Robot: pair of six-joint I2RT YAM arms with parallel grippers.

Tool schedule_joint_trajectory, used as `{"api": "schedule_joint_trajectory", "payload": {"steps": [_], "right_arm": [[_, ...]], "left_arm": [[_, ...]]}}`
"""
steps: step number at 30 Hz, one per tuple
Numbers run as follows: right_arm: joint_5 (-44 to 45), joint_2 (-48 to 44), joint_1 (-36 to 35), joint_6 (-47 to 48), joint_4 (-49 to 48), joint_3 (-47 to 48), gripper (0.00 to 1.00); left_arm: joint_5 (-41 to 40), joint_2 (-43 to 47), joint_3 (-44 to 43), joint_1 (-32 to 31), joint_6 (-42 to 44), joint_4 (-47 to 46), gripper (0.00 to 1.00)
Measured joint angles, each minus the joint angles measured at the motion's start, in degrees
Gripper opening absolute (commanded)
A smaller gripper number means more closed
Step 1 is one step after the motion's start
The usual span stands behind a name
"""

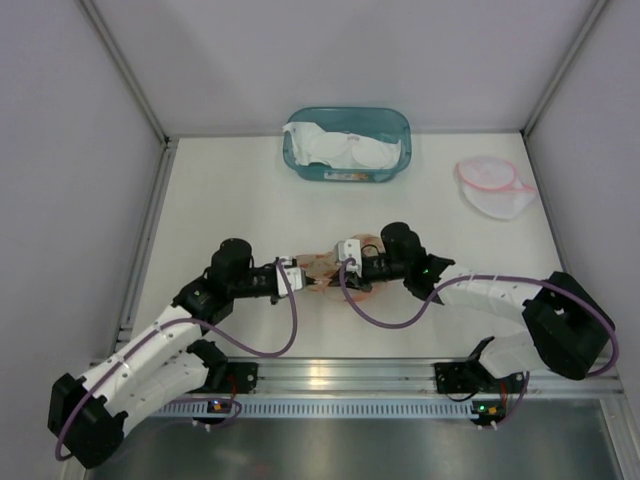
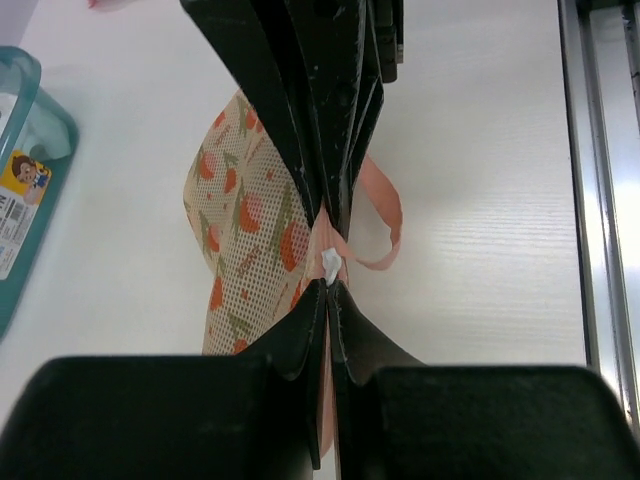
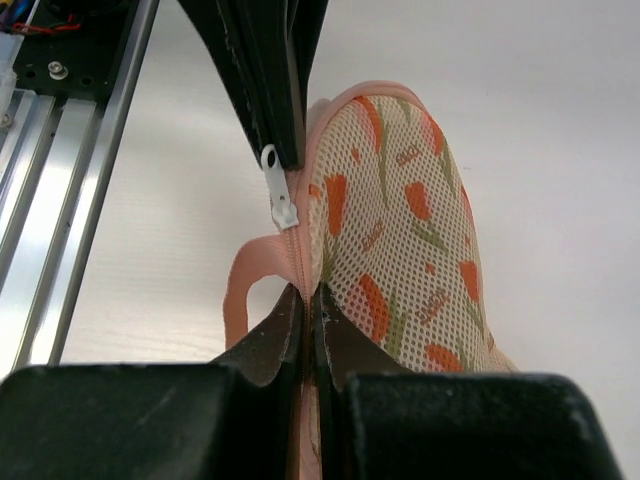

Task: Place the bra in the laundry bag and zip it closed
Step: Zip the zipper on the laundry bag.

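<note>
Mesh printed with orange flowers and edged in pink is being held on edge at mid-table: the laundry bag (image 3: 400, 230). The right gripper (image 3: 308, 300) is pinching its pink zip edge, fingers pressed together. The left gripper (image 2: 328, 295) is facing it tip to tip, also clamped narrow on that edge, right at the white zipper pull (image 3: 283, 198). Farther back, what looks like the white bra (image 1: 345, 148) is lying in the teal basket (image 1: 350, 112), well apart from the bag. A white net pouch (image 1: 495, 190) is lying at the far right.
</note>
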State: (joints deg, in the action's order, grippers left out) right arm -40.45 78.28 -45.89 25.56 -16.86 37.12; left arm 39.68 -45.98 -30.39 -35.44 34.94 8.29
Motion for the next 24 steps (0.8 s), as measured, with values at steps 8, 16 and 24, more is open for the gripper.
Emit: {"api": "schedule_joint_trajectory", "payload": {"steps": [8,16,24], "right_arm": [[-1.7,-0.4,3.2,4.9,3.7,0.0,0.0],[-1.8,-0.4,4.0,8.9,9.4,1.4,0.35],[-1.3,-3.8,5.1,9.2,14.4,2.9,0.61]], "left_arm": [[-0.1,1.0,1.0,2.9,-1.0,1.3,0.0],[1.4,-3.9,-0.4,3.2,-1.8,1.5,0.0],[2.1,-8.2,-4.6,3.4,-3.8,2.2,0.0]]}}
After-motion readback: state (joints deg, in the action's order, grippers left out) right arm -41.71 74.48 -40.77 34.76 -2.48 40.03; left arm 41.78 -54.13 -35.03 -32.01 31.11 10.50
